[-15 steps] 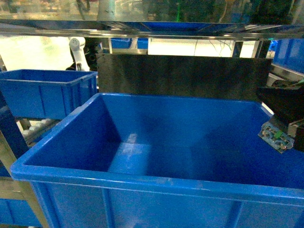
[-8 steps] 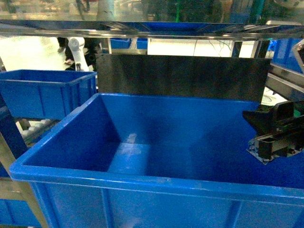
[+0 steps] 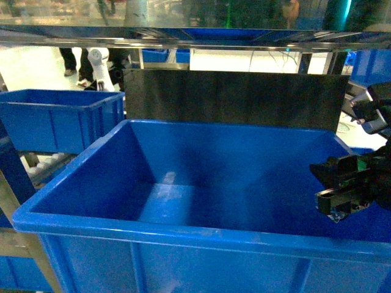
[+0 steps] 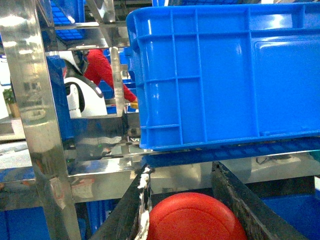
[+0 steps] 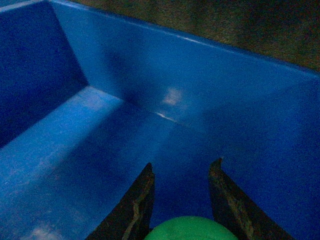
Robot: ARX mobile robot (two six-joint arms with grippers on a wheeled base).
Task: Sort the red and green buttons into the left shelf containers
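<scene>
My left gripper [image 4: 180, 170] is shut on the red button [image 4: 192, 217]. Only its round red cap shows between the dark fingers. It sits below a blue shelf container [image 4: 225, 75] seen from the side. My right gripper [image 5: 182, 164] is shut on the green button [image 5: 190, 229], with the green cap low between the fingers. It hangs inside a big blue container [image 5: 100, 125] and faces the bin's floor and far wall. In the head view the right gripper [image 3: 324, 183] reaches over the right wall of that container [image 3: 201, 233]. The left gripper is out of the head view.
A second blue bin [image 3: 55, 116] stands on the shelf at the left. A black panel [image 3: 232, 97] rises behind the big bin, under a steel shelf rail [image 3: 195, 39]. A shiny steel post [image 4: 35, 125] and crossbar [image 4: 100, 170] stand close in front of the left wrist.
The right gripper has come in from the right edge. It has turned and moved left over the bin's right wall into the bin. The bins have not moved.
</scene>
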